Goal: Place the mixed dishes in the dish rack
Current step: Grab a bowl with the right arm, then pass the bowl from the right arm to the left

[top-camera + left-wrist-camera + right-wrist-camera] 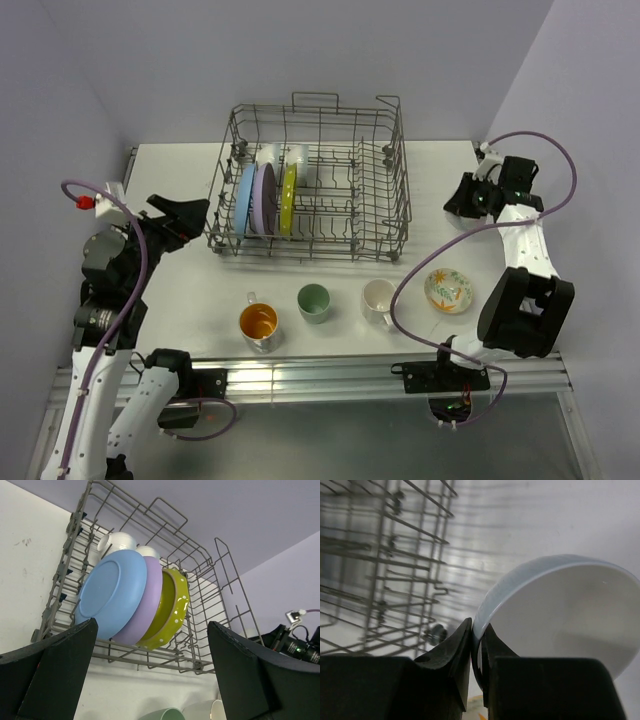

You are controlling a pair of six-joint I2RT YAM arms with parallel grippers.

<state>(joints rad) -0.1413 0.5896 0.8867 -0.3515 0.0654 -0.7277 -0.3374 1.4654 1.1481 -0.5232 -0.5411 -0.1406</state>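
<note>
**Dishes, rack and both my grippers**

1. White bowl [560,615]: tilted on edge, its rim pinched between the fingers of my right gripper [476,630]. The bowl's lower part is cut off behind my finger bodies. The overhead view does not show it clearly.
2. Dish rack [310,180]: left of my right fingers and blurred in that wrist view. It stands straight ahead of my left gripper [152,630], whose fingers are spread wide with nothing between them.
3. In the rack, on edge: blue plate [112,595], lavender plate [152,600] and yellow-green plate [172,610], each hiding much of the next. Rack bowls [120,541], white, sit mostly hidden behind them.
4. Below both sets of fingers, in a row: orange-inside cup [258,322], pale green cup [314,302], white mug [379,300], floral bowl [447,290].
5. Surface: white table [200,280], faintly scuffed.
6. Room: lavender walls [150,60].
</note>
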